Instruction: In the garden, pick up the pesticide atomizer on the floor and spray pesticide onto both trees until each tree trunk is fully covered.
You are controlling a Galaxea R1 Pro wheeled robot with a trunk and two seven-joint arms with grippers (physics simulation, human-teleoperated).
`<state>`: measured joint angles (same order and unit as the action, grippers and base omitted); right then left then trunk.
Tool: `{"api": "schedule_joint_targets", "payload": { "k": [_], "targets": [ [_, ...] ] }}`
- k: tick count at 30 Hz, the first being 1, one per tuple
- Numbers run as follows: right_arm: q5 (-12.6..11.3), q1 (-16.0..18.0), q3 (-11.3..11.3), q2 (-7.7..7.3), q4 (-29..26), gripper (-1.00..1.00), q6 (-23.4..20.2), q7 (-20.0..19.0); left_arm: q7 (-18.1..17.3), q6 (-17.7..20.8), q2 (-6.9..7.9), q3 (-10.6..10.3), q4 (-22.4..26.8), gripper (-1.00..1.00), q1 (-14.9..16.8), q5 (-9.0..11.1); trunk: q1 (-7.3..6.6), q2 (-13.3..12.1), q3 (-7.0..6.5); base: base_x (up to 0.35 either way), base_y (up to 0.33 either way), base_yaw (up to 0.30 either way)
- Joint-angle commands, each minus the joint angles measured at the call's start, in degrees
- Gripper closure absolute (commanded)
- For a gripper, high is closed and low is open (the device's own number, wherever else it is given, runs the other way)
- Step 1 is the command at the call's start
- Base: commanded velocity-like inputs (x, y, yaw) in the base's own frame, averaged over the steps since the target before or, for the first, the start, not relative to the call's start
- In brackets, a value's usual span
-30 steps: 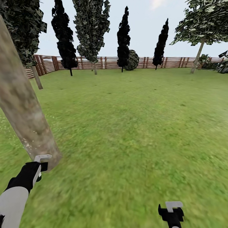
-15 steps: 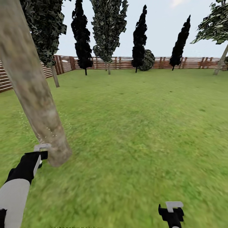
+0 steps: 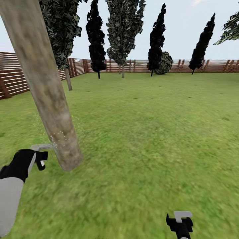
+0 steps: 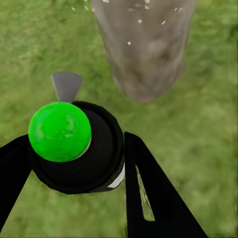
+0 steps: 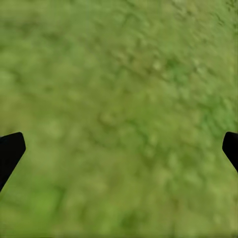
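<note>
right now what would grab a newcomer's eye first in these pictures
The thick pale tree trunk leaning across the head view's left, flecked with whitish pesticide specks near its base. Beside it, the left gripper holds the pesticide atomizer, whose bright green top stands out in the left wrist view. Dark narrow trees line the wooden fence behind.

The left arm [image 3: 11, 196] has a smooth, round, light grey sleeve part. Past it comes a black wrist, shaped like a mitten. The left tool [image 3: 42, 153] at its end is black with a flat pale grey tip. The right tool [image 3: 179, 221] is a black block with a small white, bent bar on top. Its fingers [image 5: 10, 151] are plain black with pointed ends.
</note>
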<state>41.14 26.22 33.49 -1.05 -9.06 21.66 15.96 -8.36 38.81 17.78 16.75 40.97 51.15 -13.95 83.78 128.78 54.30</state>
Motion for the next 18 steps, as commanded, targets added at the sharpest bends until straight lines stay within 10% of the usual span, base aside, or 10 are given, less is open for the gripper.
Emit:
{"api": "schedule_joint_targets", "payload": {
  "k": [1, 3, 14, 18],
  "targets": [
    [0.6, 0.1, 0.4, 0.00, 0.1, -1.00, 0.2, 0.2, -0.6, 0.2, -1.39, -2.1, 0.1, 1.00, 0.3, -1.1, -0.01, 0.0, 0.05, 0.000, 0.000, 0.000],
    [0.6, 0.1, 0.4, 0.00, 0.1, -1.00, 0.1, 0.1, -0.6, 0.4, -3.22, -3.9, 0.3, 1.00, 1.0, -1.0, -0.01, 0.0, 0.05, 0.000, 0.000, 0.000],
    [0.5, 0.1, 0.4, 0.00, 0.1, -1.00, 0.1, 0.2, -0.6, 0.5, -2.57, -3.7, 0.9, 1.00, 0.6, -1.1, -0.01, 0.0, 0.05, 0.222, 0.000, 0.038],
    [0.5, 0.1, 0.4, 0.00, 0.1, -1.00, 0.1, 0.2, -1.0, 0.5, 0.32, -3.7, 0.8, 1.00, 0.6, -1.0, -0.01, 0.0, 0.05, 0.040, 0.000, 0.268]
  ]
}}
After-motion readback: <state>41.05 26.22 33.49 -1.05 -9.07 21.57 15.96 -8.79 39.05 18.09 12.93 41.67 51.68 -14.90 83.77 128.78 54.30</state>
